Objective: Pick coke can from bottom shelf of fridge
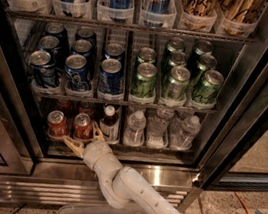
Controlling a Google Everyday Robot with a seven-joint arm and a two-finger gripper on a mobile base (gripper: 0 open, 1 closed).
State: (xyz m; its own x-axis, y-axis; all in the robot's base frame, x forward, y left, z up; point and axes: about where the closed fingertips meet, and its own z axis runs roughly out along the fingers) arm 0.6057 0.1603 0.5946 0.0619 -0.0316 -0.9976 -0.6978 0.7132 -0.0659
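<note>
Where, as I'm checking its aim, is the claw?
The claw is lower left in view, at the front of the bottom shelf, open at the right front coke can, beside the brown bottle.

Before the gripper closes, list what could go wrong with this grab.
1. The gripper sits open, low at the front of the bottom shelf. One finger rises between the right coke can and the brown bottle, so closing may knock the bottle.
2. The other finger points toward the left coke can and could nudge it.
3. The grasp looks low on the can, so it might tip when pulled out.
</note>
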